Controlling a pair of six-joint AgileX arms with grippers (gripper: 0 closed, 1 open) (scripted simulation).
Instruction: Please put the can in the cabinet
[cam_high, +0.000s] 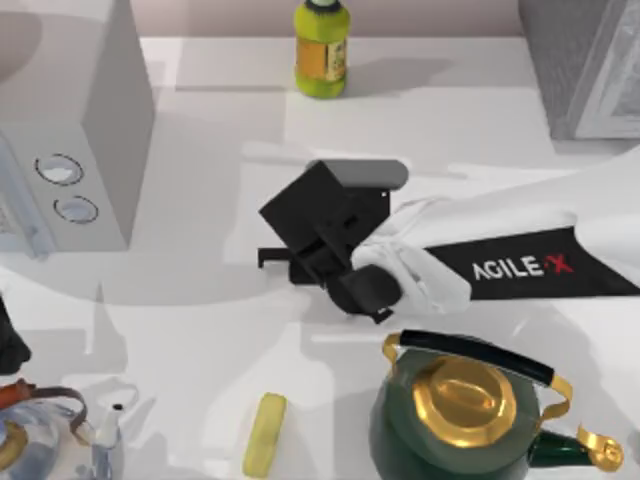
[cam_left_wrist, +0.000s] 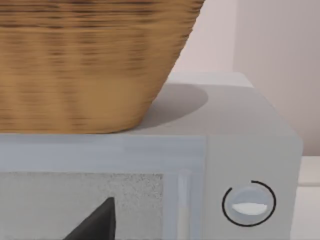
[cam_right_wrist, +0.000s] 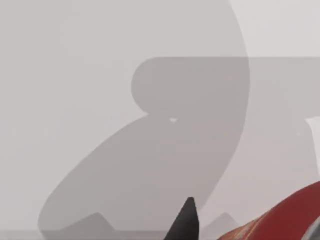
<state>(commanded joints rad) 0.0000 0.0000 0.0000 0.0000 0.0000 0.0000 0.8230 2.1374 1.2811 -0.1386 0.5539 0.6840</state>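
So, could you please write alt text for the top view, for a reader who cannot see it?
The right hand reaches over the middle of the white table. A yellow-green bottle stands at the far edge, the grey cabinet at far right, a green kettle at the near edge.

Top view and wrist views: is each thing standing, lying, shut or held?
can: beside the right end effector over mid-table; held or not, cannot tell.
cabinet: door seems shut.
bottle: upright, cap on.
kettle: upright, lid on.
yellow bar: lying flat.
basket: standing on the white box.
left arm: parked at the left edge.
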